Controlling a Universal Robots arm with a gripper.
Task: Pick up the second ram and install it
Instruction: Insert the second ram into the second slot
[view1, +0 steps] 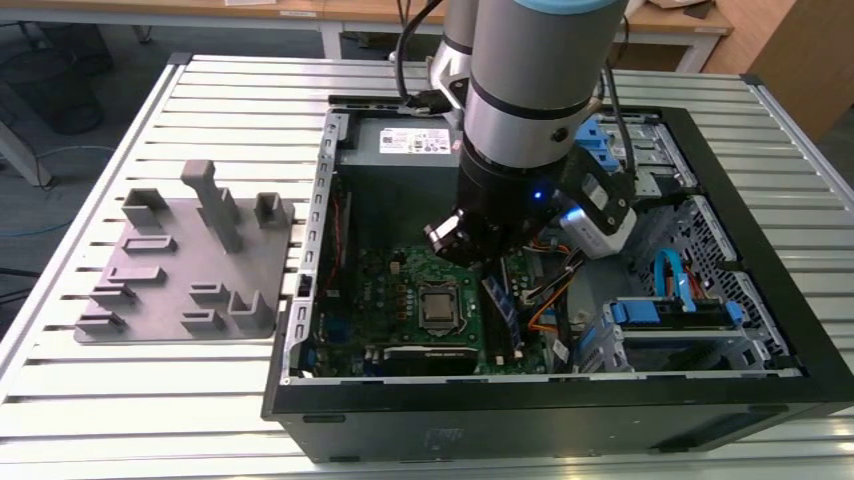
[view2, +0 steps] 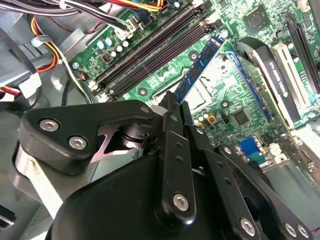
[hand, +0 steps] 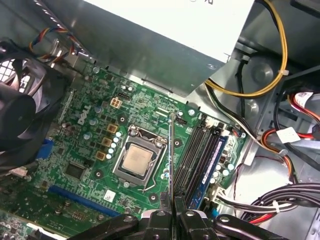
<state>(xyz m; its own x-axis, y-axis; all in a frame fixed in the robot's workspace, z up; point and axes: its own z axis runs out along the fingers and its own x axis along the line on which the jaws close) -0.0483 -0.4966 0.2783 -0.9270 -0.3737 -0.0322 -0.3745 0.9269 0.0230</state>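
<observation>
Gripper (hand: 173, 216) first: it is clamped on the second ram (view2: 199, 67), which it holds on edge above the motherboard (hand: 87, 150) inside the open computer case (view1: 534, 400). In the first wrist view the stick reads as a thin line running between the CPU socket (hand: 137, 162) and the memory slots (hand: 195, 150), near the slots but not seated in one. The main risk, as I judge it, is misalignment. If the stick comes down slightly off a slot or skewed along its length, its contact edge would land on the slot wall or on the small parts beside the socket, and pressing would strain both board and stick. A notch facing the wrong way would block it in the same manner. The hold is on a thin, flat part, so any sideways contact could tilt it between the fingers. Loose wires (hand: 248, 141) lie near the far side of the slots and could snag.
</observation>
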